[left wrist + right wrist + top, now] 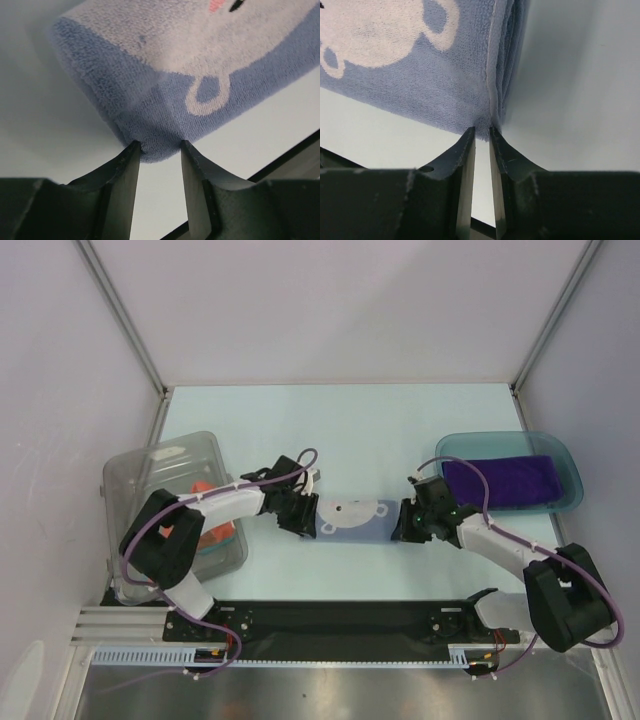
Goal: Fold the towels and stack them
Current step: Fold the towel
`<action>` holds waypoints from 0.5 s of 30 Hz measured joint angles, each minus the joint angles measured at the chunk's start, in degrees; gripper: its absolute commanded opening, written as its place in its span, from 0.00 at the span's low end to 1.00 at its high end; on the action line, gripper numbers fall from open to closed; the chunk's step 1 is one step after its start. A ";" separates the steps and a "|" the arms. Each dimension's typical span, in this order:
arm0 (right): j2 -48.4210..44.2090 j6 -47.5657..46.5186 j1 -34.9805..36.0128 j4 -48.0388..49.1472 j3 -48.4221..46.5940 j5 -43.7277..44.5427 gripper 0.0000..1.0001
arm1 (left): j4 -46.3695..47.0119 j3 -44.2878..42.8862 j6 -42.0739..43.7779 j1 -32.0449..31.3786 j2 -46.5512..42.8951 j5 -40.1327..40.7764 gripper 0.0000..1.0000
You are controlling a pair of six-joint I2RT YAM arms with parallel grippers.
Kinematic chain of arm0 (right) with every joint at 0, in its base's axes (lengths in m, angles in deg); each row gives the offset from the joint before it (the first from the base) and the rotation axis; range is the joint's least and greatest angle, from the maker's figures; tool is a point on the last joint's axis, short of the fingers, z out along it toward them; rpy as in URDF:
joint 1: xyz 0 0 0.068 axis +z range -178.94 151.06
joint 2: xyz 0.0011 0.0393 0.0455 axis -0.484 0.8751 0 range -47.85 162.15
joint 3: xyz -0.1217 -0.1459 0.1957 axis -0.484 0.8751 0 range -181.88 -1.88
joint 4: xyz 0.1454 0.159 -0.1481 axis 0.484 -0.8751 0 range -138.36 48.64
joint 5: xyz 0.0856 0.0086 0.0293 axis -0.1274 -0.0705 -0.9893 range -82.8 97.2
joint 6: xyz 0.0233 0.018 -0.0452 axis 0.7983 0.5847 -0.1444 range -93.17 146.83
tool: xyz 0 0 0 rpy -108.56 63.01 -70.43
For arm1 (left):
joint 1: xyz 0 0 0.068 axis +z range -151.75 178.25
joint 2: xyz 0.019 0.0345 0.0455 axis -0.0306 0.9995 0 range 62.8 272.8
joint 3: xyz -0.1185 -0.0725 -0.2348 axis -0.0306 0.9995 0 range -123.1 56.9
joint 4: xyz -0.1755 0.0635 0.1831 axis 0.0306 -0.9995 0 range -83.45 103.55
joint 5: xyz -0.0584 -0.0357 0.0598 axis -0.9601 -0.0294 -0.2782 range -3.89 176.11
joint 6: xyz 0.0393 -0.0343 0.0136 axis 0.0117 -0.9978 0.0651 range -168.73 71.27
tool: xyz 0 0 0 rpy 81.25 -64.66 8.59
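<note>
A light blue towel with white print lies folded flat on the table between my two grippers. My left gripper is at its left end. Its jaws stand apart, with the towel's folded corner just touching between the fingertips. At the right end sits my right gripper. Its jaws are a narrow gap apart, and the towel's layered edge reaches the tips. A purple towel lies folded in the teal tray. An orange-brown towel shows inside the clear bin.
The clear bin stands at the left under my left arm, and the teal tray at the right beyond my right arm. White walls enclose the table at the back and sides. A black rail runs along the near edge.
</note>
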 measured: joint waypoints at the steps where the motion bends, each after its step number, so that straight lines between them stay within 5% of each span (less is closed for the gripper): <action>1: 0.20 -0.11 0.00 0.04 0.00 0.04 0.22 | 0.02 -0.07 -0.48 0.00 0.37 0.50 0.47; 15: 2.60 -2.80 -2.45 2.05 -7.15 0.28 0.23 | -2.51 -15.32 -2.47 0.00 2.43 5.18 0.50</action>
